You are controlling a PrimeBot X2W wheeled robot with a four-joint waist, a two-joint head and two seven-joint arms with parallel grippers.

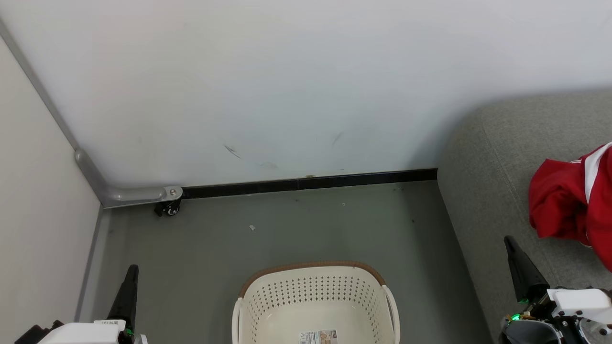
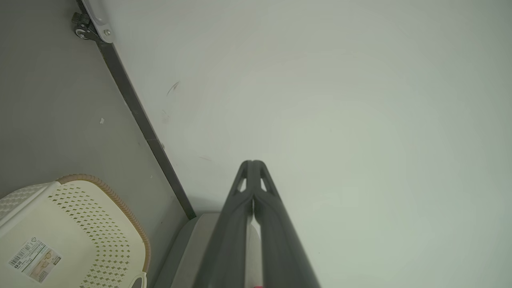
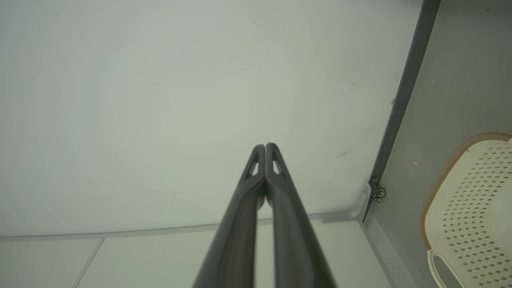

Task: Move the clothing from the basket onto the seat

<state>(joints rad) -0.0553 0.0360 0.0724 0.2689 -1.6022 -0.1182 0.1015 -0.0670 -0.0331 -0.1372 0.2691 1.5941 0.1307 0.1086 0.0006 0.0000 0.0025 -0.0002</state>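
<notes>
a pale, smooth wall (image 1: 287, 86) with a few faint scuff marks meets a matte grey-green floor (image 1: 287, 229) along a thin black baseboard (image 1: 311, 183). at the left corner a rounded grey metal rail (image 1: 124, 193) bends along the foot of the wall, with a small black caster (image 1: 168, 209) just under its end.

the basket (image 1: 311, 291) stands on the floor at the bottom middle of the head view, apart from the wall. it is cream-white plastic with rounded corners, rows of small diamond-shaped holes in its sides, a brown woven-look band on the far rim and a looped handle on each side. inside, its smooth floor shows bare, with a printed paper label (image 1: 318, 337) stuck flat on it.

the seat (image 1: 487, 191) fills the right side: grey, coarse-weave upholstery with a softly rounded corner that comes up against the wall. the clothing (image 1: 564, 205) lies on the seat, well apart from the basket, a crumpled heap of bright red soft fabric with a white stripe, cut off by the right edge of the view.

the left gripper (image 1: 135, 268) hangs over the floor to the left of the basket, its long dark fingers pressed together with nothing between them. the right gripper (image 1: 508, 239) sits over the front of the seat, near the clothing but not touching it, fingers likewise pressed tip to tip and holding nothing.
</notes>
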